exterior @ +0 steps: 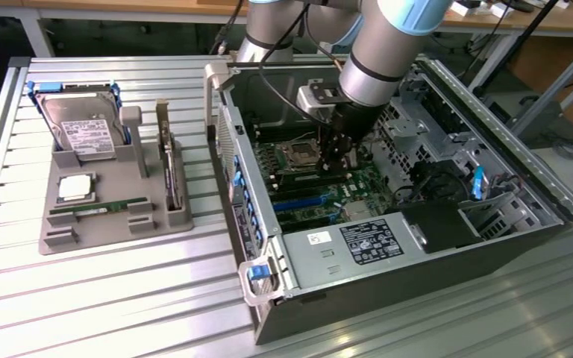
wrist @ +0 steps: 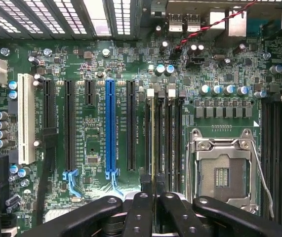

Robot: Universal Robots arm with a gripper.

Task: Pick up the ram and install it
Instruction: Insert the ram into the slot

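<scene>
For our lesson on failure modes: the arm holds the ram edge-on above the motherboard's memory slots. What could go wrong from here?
1. The ram, pinched in the gripper, hangs over one of several narrow memory slots; a slight sideways offset could land it on a slot wall.
2. The open CPU socket sits right beside those slots, so a slip might strike its exposed contacts.

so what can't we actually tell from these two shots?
- Exterior view: what the gripper carries; the arm and case wall hide it.
- Wrist view: how deep the ram sits in its slot; it shows edge-on, with the fingers covering its near end.
- Exterior view: the tray stick's markings, too small.
</scene>
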